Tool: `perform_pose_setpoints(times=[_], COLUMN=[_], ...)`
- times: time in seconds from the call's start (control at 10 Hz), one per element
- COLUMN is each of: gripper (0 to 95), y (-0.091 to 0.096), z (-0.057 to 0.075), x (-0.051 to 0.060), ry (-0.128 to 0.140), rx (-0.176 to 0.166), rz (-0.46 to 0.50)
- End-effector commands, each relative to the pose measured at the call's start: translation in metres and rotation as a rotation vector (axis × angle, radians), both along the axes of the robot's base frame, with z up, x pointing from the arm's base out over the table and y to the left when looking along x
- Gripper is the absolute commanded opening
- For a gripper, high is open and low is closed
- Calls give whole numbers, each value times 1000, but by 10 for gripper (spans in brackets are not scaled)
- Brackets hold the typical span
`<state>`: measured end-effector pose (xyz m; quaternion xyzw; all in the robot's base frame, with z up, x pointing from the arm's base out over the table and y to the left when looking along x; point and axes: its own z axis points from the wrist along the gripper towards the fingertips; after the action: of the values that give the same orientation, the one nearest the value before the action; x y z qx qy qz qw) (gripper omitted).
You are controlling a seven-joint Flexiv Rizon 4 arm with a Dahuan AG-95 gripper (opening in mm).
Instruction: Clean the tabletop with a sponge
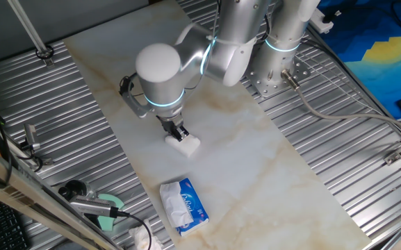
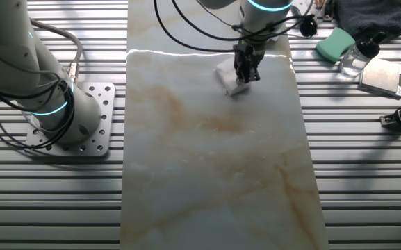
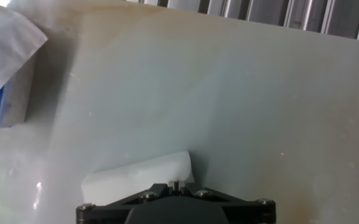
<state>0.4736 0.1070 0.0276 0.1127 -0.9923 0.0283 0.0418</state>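
sponge (image 1: 185,144) flat on the tabletop (image 1: 269,173) — long axis roughly along the slab's length — pinched in the tool (image 1: 180,133)

The arm (image 1: 186,59) is silver-grey with rounded, domed joint housings and thin glowing cyan rings at the joints. Black cables loop beside the wrist at about 9 o'clock of the dome. The gripper (image 1: 179,132) is small and black; the hand view shows its dark body with silver screws.
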Motion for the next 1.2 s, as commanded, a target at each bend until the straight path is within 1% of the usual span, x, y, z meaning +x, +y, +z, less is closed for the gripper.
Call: perform_pose_setpoints(times=[0.1, 0.4, 0.6, 1.2], gripper=[0, 0, 0, 0], y=[0, -1, -1, -1], z=[0, 1, 2, 2], x=[1, 1, 1, 1], ry=[7, 9, 14, 16], rx=[-10, -12, -13, -8], rz=[6, 24, 24, 11])
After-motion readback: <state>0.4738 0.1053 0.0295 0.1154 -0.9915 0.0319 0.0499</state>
